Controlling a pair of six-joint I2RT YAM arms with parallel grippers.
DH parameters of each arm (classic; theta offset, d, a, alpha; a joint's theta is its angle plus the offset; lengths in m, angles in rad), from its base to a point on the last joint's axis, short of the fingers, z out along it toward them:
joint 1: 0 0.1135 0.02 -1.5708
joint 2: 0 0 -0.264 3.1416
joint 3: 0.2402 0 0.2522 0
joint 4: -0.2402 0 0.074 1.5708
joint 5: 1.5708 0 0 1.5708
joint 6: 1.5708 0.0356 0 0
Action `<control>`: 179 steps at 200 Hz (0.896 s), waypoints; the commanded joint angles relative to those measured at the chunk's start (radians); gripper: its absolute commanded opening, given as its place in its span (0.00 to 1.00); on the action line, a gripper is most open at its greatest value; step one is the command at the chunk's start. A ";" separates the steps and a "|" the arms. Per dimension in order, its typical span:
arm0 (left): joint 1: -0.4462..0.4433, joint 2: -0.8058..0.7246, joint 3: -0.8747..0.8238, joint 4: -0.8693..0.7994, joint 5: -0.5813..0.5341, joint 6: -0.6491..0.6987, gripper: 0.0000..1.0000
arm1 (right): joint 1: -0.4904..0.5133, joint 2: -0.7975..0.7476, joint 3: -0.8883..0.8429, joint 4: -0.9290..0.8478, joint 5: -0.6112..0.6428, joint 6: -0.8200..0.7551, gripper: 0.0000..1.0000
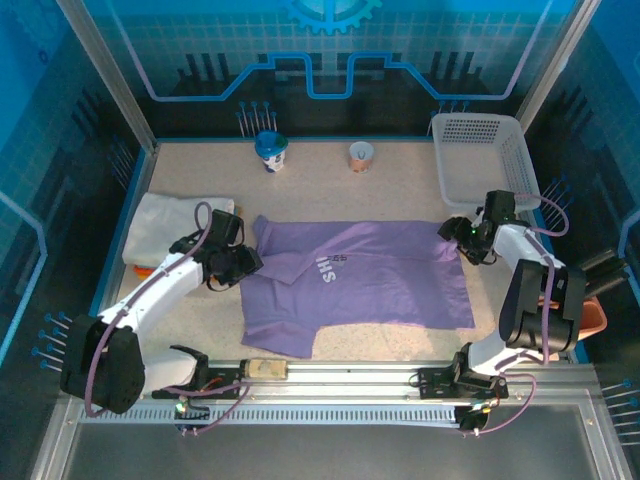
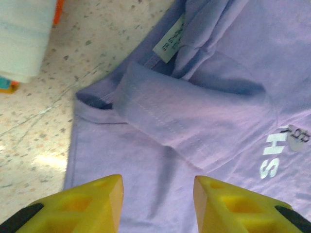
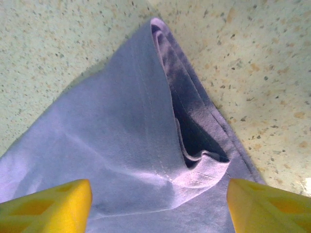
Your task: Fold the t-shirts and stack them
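Observation:
The lavender t-shirt [image 1: 380, 275] lies spread on the table's middle, its white print [image 1: 327, 268] facing up. My left gripper [image 1: 238, 265] is open just above the shirt's left edge, its yellow fingers [image 2: 92, 204] straddling flat cloth [image 2: 160, 160] below a folded sleeve. My right gripper [image 1: 462, 236] is open over the shirt's far right corner [image 3: 160, 145], where the hem curls up. A folded white t-shirt [image 1: 170, 222] sits at the left, with an orange edge [image 1: 143, 270] under it.
A white lattice basket [image 1: 485, 160] stands at the back right. Two small cups [image 1: 270, 150] [image 1: 361, 155] stand at the back edge. An orange object [image 1: 595, 315] lies off the table's right side.

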 commanded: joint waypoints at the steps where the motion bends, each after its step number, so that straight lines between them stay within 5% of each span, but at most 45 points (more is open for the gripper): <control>1: 0.021 -0.020 0.104 -0.095 -0.032 0.076 0.43 | 0.033 -0.061 -0.006 -0.040 0.043 -0.004 0.75; 35: 0.051 0.044 0.208 -0.027 -0.047 0.161 0.40 | 0.106 -0.086 -0.010 0.011 0.029 -0.018 0.76; 75: 0.054 0.317 0.407 0.052 -0.043 0.296 0.33 | 0.137 -0.001 0.024 0.093 -0.052 -0.039 0.76; 106: 0.033 0.553 0.612 -0.036 -0.036 0.395 0.27 | 0.137 0.101 0.076 0.091 -0.054 -0.047 0.76; 179: -0.050 0.837 0.839 -0.183 -0.210 0.521 0.26 | 0.119 0.257 0.162 -0.005 0.029 -0.035 0.67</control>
